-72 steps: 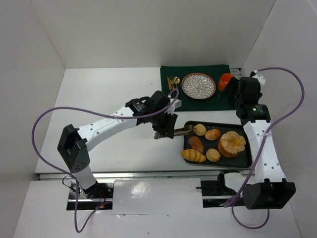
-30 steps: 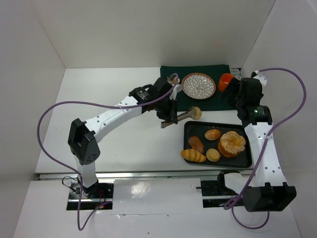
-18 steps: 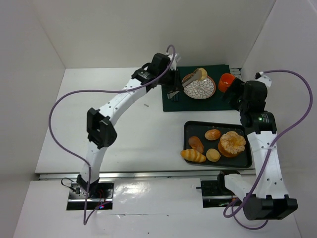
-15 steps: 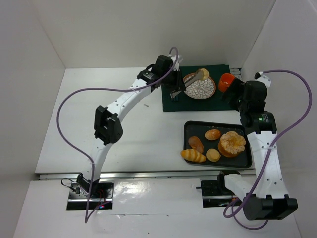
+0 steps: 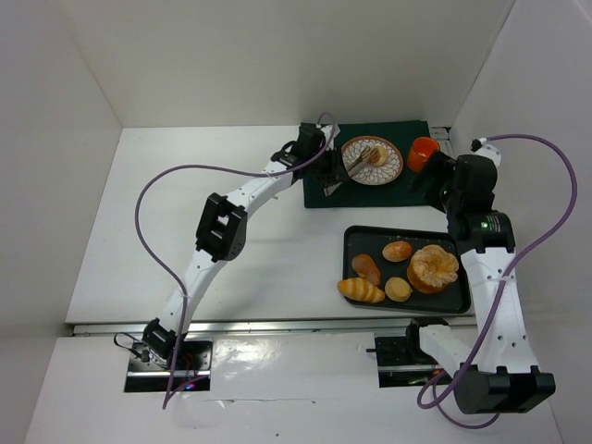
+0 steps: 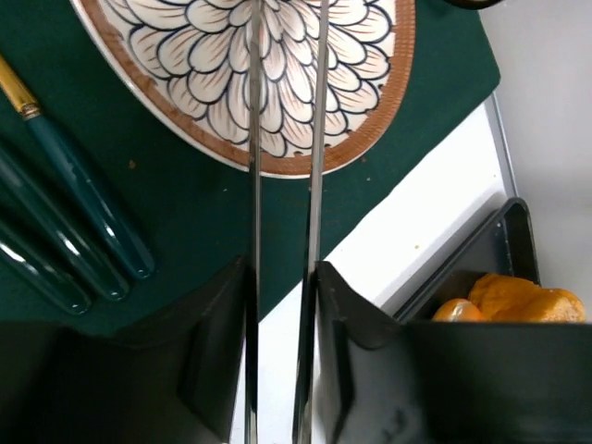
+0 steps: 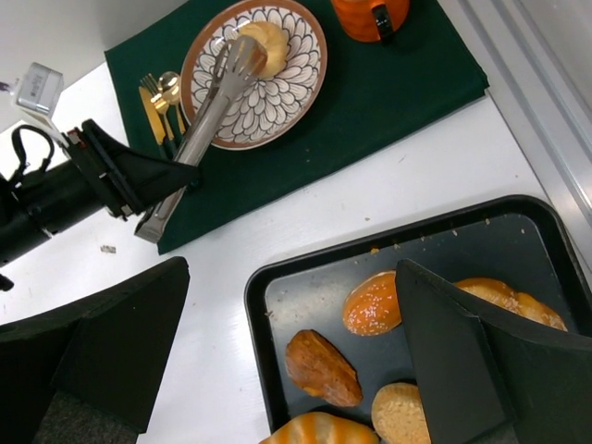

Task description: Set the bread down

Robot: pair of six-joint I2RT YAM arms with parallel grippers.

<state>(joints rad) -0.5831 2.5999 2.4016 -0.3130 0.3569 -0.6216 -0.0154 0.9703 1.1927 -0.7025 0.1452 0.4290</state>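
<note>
A small pale bread roll [image 5: 378, 154] [image 7: 264, 37] lies on the flower-patterned plate [image 5: 393, 166] [image 7: 277, 97] [image 6: 356, 83] at the back of the table. Metal tongs [image 5: 361, 159] [image 7: 199, 125] [image 6: 252, 139] reach over the plate, their tips at the roll. My left gripper [image 5: 331, 179] [image 7: 153, 185] [image 6: 282, 277] is shut on the tongs' handle; the two arms stand slightly apart. The roll is out of the left wrist view. My right gripper [image 5: 427, 176] [image 7: 291, 268] hangs open above the tray's back edge, holding nothing.
The plate sits on a dark green mat [image 5: 416, 191] [image 7: 388, 92] with gold and teal cutlery [image 7: 153, 102] [image 6: 55, 250] at its left and an orange cup [image 5: 422, 151] [image 7: 370, 14] at its right. A black tray [image 5: 462, 303] [image 7: 254, 305] holds several more breads [image 5: 433, 268].
My left arm has carried the roll in the tongs from inside the tray to the plate and lowered it there. The right arm has shifted slightly.
</note>
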